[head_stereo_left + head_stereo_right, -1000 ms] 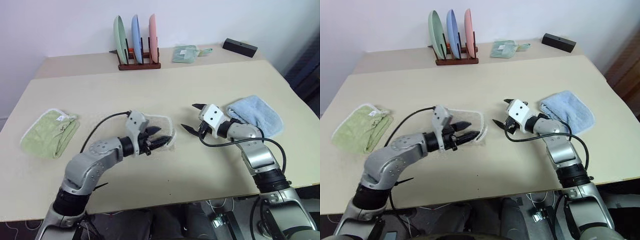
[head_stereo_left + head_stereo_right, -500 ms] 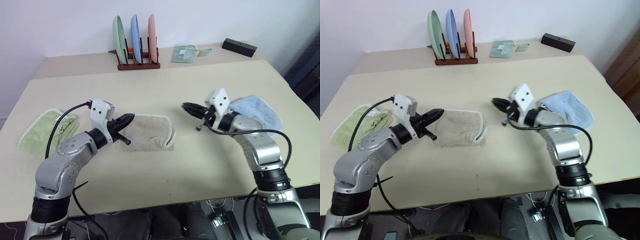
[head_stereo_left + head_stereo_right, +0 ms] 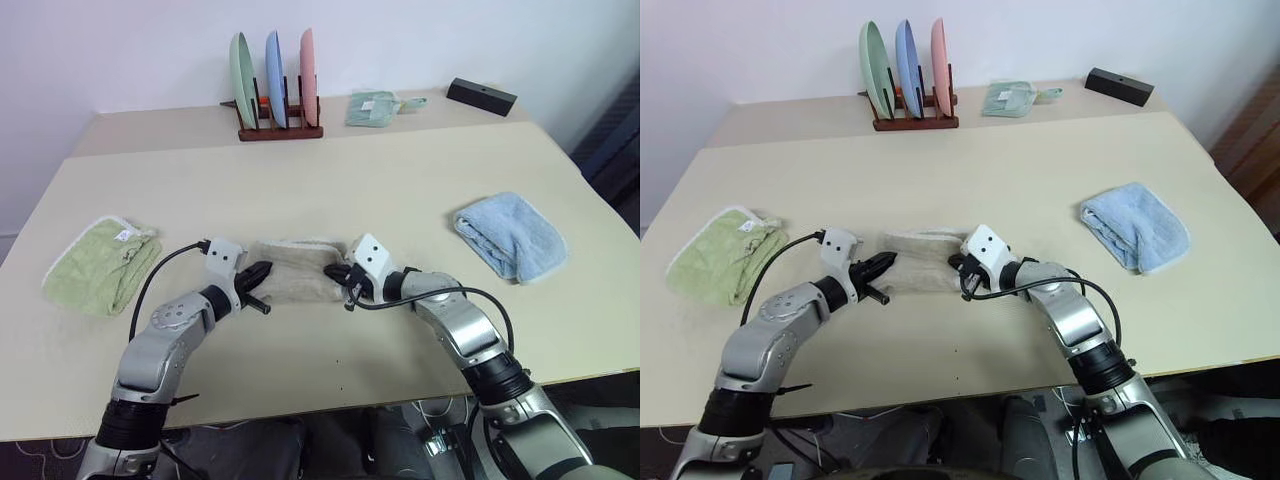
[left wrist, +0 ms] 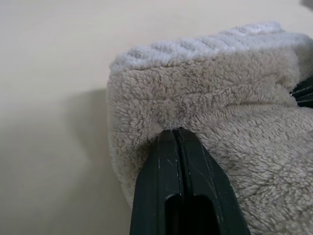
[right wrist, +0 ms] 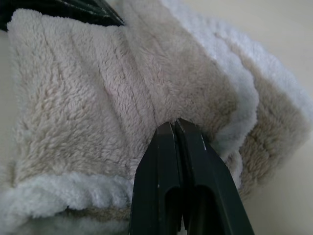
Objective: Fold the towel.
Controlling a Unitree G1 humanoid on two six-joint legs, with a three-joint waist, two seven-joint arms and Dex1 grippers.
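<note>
The beige towel (image 3: 298, 275) lies folded in the middle of the table (image 3: 400, 180), a little wrinkled with white edging along its far side. My left gripper (image 3: 262, 272) is shut, and its tips press into the towel's left end (image 4: 220, 98). My right gripper (image 3: 335, 272) is also shut, nosing into the towel's right end (image 5: 88, 98). In the wrist views the left fingers (image 4: 161, 171) and the right fingers (image 5: 159, 166) lie tight together, with no cloth visible between them.
A light green towel (image 3: 100, 265) lies at the table's left, a light blue towel (image 3: 510, 235) at the right. At the back stand a plate rack (image 3: 275, 85) with three plates, a small green cloth (image 3: 372, 107) and a black box (image 3: 481, 96).
Both grippers closed in the air, then came down and inward onto the towel's two ends. The towel now looks about as long as before.
</note>
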